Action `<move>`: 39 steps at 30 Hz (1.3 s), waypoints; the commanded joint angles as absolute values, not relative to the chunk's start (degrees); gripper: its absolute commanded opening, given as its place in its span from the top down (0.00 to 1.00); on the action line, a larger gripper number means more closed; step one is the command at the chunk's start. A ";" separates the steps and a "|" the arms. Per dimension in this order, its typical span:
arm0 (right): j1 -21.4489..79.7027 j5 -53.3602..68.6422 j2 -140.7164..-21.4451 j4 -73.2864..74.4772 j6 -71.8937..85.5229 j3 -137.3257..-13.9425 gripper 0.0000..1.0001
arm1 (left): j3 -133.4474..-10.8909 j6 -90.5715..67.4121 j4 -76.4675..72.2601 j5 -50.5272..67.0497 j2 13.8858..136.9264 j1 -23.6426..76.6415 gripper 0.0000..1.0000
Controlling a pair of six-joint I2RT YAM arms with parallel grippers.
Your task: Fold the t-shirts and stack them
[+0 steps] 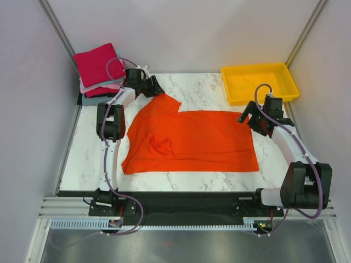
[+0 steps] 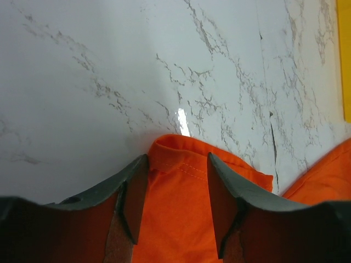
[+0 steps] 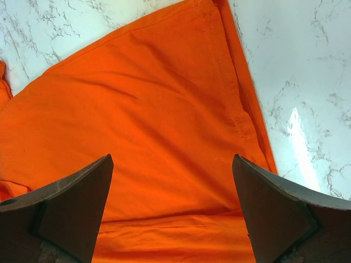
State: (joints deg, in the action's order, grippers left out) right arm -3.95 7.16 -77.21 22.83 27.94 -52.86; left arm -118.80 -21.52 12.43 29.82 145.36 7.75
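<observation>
While both arms reach over the tabletop (image 1: 204, 90), the left pincer (image 2: 177, 160) stands parted, its fingers straddling a sleeve hem of the orange-red t-shirt (image 1: 192, 139); the cloth lies flat between them, unpinched. The right pincer (image 3: 172, 159) gapes wide above the shirt's opposite side, with the hem just to its right. Folded tees (image 1: 98, 70), crimson on top, sit stacked just left of the left pincer. The yellow tray (image 1: 258, 82) lies beyond the right one.

A white, grey-veined marble counter (image 1: 203, 87) fills the middle. Plain pale wall panels (image 1: 181, 33) rise behind it and on both its sides, meeting at metal corner posts (image 1: 58, 27). Along its near edge runs a black strip (image 1: 186, 200), then a slotted aluminium rail (image 1: 181, 223). Overhead light leaves a glare (image 2: 182, 121) on its glossy top.
</observation>
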 commanded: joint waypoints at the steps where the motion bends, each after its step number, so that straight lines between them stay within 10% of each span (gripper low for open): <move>1: -3.60 6.06 -76.55 21.09 26.89 -52.47 0.02 | -117.07 -20.66 14.15 26.90 143.53 8.35 0.46; 7: -3.69 5.45 -76.82 21.27 26.46 -51.94 0.02 | -119.17 -19.87 14.06 28.29 144.93 8.61 0.61; 12: -3.69 5.10 -78.57 20.57 26.54 -51.94 0.02 | -120.15 -19.42 13.89 29.09 145.37 8.61 0.98; 20: -3.69 1.24 -86.98 15.91 26.63 -58.86 0.03 | -117.16 -23.38 13.10 30.67 138.19 8.79 0.98; 26: -3.60 -5.98 -101.93 16.08 25.67 -70.46 0.30 | -110.84 -23.47 11.87 30.15 129.66 9.05 0.98; 39: -3.69 -6.15 -115.57 16.17 25.40 -80.07 0.55 | -102.75 -23.55 8.97 32.34 124.72 9.05 0.98</move>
State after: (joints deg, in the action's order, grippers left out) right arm -3.86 -5.08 -114.76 17.15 25.71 -77.54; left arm -103.48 -22.31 11.03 30.44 126.50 8.86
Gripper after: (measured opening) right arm 0.480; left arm 0.027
